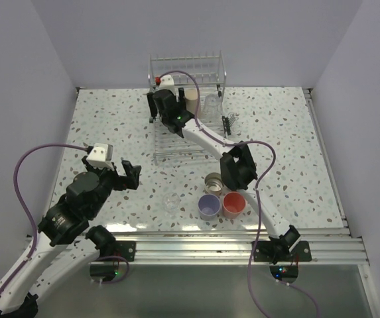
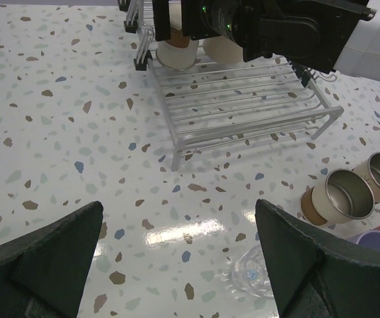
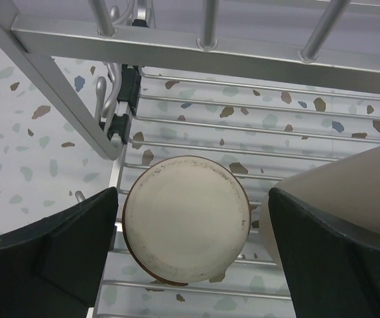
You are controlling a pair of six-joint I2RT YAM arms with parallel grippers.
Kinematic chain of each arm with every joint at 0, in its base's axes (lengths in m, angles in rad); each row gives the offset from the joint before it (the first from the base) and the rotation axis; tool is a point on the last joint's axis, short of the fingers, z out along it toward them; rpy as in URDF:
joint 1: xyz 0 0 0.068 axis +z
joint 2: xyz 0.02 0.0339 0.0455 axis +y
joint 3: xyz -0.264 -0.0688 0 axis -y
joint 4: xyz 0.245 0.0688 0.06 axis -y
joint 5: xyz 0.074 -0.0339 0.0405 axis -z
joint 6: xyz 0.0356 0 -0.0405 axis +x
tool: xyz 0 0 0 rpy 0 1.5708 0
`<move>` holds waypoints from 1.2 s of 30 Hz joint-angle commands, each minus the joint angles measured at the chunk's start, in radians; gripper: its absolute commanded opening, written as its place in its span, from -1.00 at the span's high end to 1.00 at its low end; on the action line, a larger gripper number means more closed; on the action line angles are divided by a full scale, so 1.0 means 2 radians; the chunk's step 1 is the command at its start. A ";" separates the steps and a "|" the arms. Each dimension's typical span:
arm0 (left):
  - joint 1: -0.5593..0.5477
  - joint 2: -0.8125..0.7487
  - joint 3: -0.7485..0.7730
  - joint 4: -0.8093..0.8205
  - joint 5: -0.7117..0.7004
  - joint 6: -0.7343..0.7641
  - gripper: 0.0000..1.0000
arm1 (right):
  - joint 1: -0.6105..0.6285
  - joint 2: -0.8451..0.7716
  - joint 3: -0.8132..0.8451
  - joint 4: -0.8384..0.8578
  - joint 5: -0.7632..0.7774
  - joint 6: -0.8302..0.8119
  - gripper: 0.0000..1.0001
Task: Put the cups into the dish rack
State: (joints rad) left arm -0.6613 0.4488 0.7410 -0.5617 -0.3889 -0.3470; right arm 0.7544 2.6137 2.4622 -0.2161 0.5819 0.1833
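Right wrist view: right gripper point(image 3: 193, 205) jaws spread wide either side of an upturned cup point(image 3: 186, 218) on the rack point(image 3: 176, 46), not pinching it; left gripper point(image 2: 180, 225) jaws spread wide, empty.

- Silver wire dish rack point(image 1: 170, 146) at the far side of the table point(image 1: 110, 119), raised slotted rail along its back.
- Inside, by the back rail: upturned cup point(image 3: 186, 218), pale round base with a brown rim uppermost, resting on the wires.
- Just beside it, taller beige cup point(image 1: 191, 98); next along, racked clear tumbler point(image 1: 209, 106).
- On the table in front of the rack: two metallic cups point(image 2: 339, 195) with tan bases, side by side, mouths open.
- Nearer, lavender cup point(image 1: 209, 206) and coral-pink cup point(image 1: 234, 204), upright, close together.
- Left of them, lone clear tumbler point(image 1: 171, 201), standing apart.
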 commanded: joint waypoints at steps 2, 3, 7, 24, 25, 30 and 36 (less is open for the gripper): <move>0.005 -0.001 -0.002 0.027 0.002 0.012 -1.00 | 0.003 -0.021 -0.008 0.028 -0.001 -0.002 -0.97; 0.005 -0.001 -0.002 0.026 0.002 0.012 -1.00 | 0.005 -0.029 -0.018 0.033 0.001 -0.003 -0.96; 0.005 -0.002 -0.002 0.027 0.001 0.012 -1.00 | 0.015 -0.070 -0.069 0.066 0.004 -0.010 -0.97; 0.010 0.016 0.003 0.025 0.000 0.014 -1.00 | 0.077 -0.427 -0.472 0.188 -0.004 0.012 -0.97; 0.010 0.017 0.004 0.025 0.001 0.015 -1.00 | 0.079 -0.440 -0.486 0.188 -0.008 0.017 -0.96; 0.010 0.047 0.004 0.033 0.039 0.026 -1.00 | 0.087 -0.515 -0.557 0.175 -0.009 0.046 -0.96; 0.010 0.146 0.014 0.039 0.114 0.032 -0.95 | 0.101 -0.636 -0.640 0.110 -0.002 0.085 -0.96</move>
State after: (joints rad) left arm -0.6479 0.6453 0.7418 -0.5201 -0.2691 -0.3099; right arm 0.9379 1.4891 1.2438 0.0620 0.5583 0.2874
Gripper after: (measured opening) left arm 0.986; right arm 0.983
